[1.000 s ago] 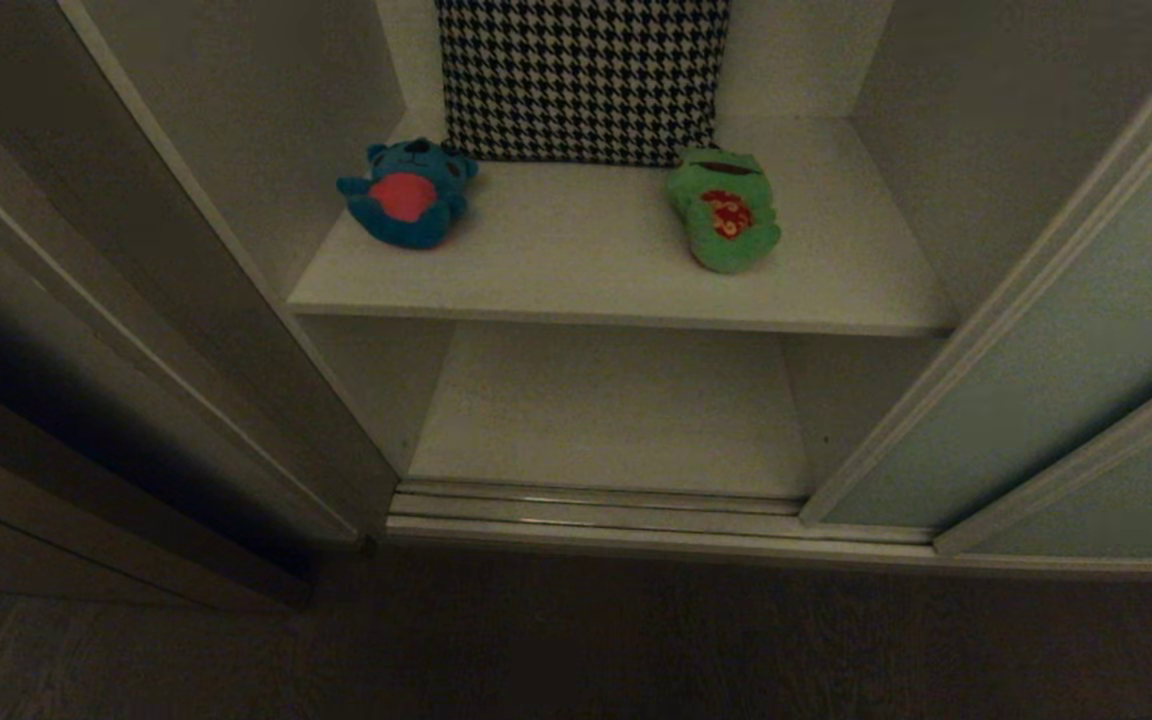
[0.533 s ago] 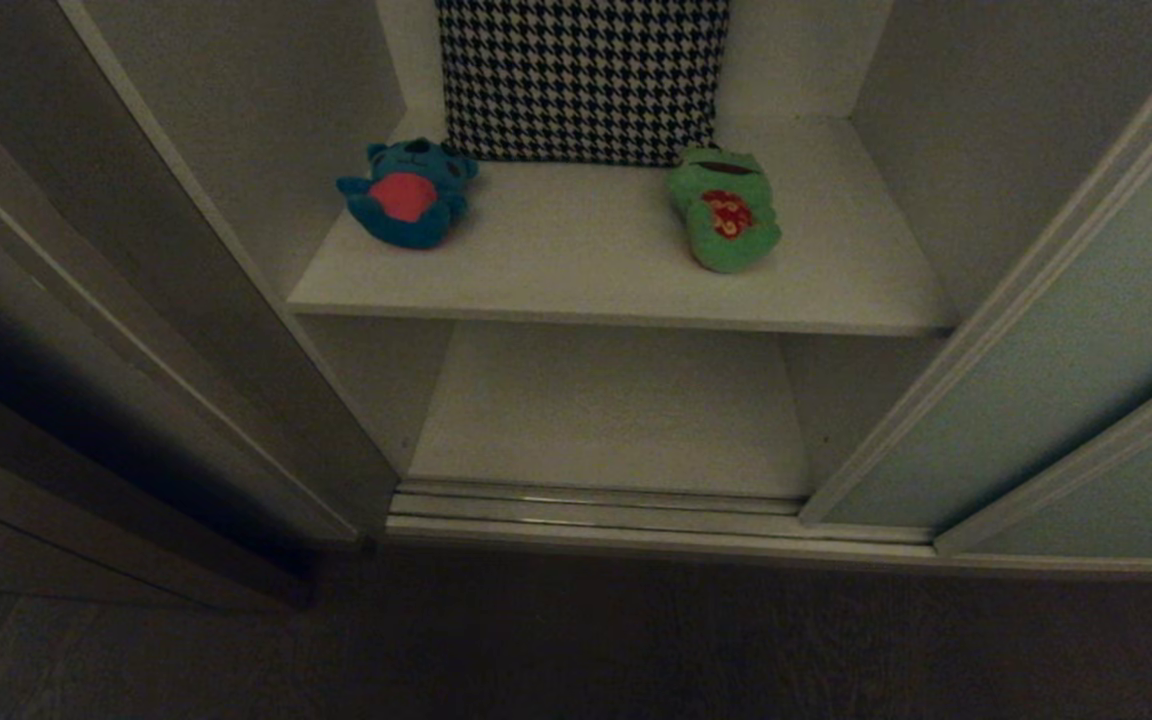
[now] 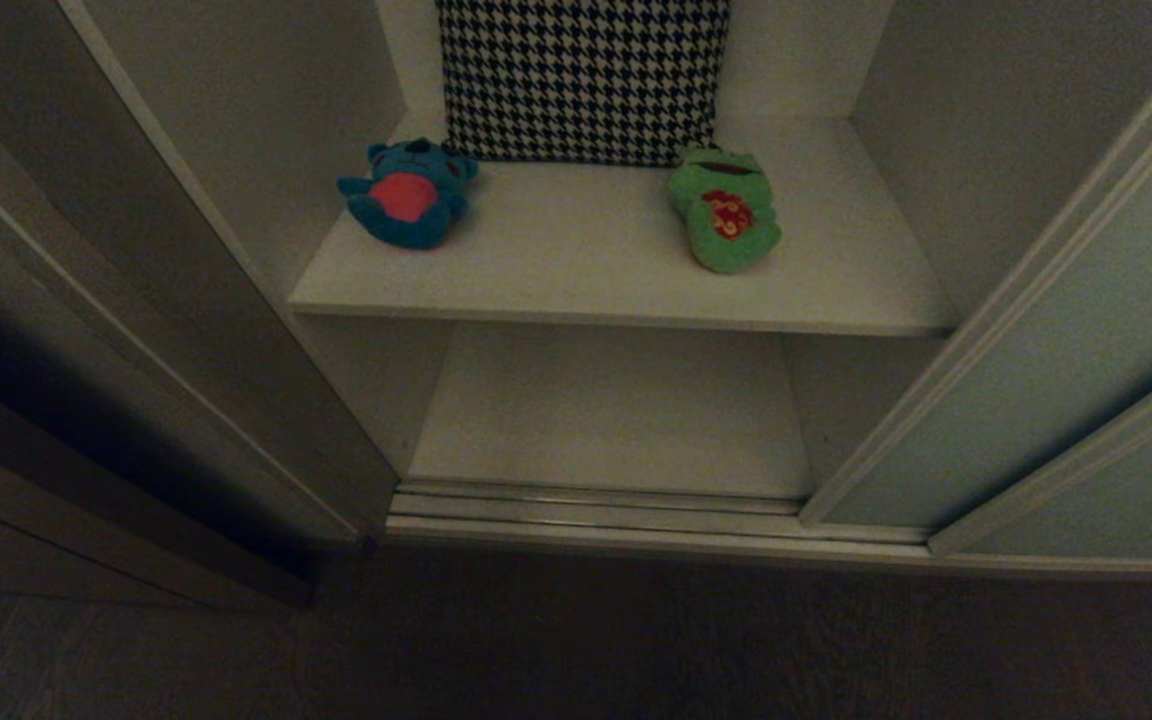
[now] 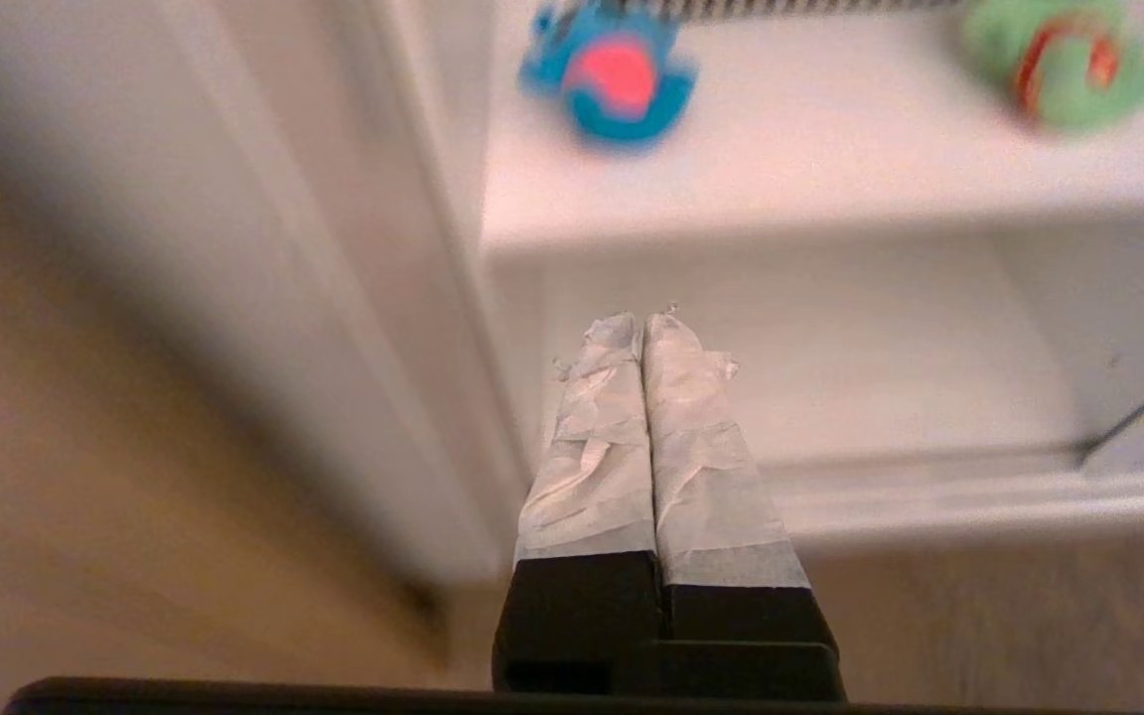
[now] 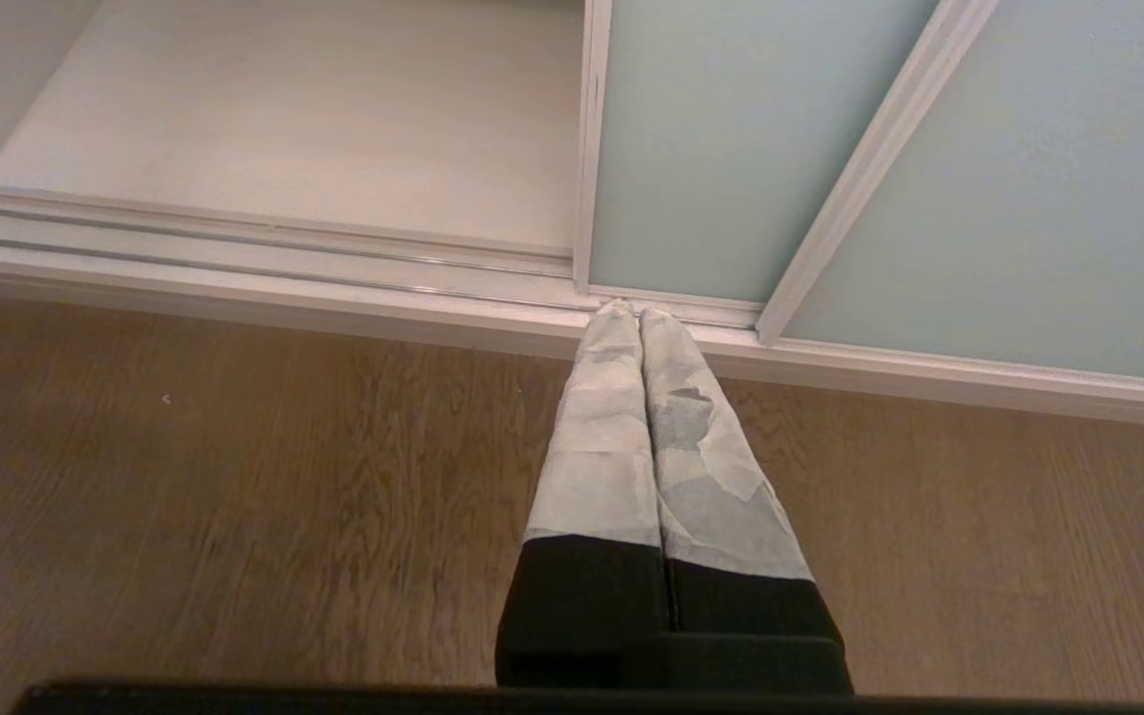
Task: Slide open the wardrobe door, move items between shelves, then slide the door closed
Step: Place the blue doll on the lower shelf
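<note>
Now door slid aside | left pincer [image 4: 643, 320] clenched, empty | we next open toward teal-blue plush bear [image 4: 612, 84] | right pincer [image 5: 629, 313] clenched

I see pale grey-green sliding wardrobe door [image 3: 1056, 330] slid open at right, teal bear [image 3: 406, 195] and green frog [image 3: 724, 208] lying apart on upper shelf [image 3: 586, 275], lower shelf [image 3: 616, 410] beneath it

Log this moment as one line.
door: open | bear, frog: upper shelf | lower shelf: bare | left gripper, right gripper: shut, empty
</note>
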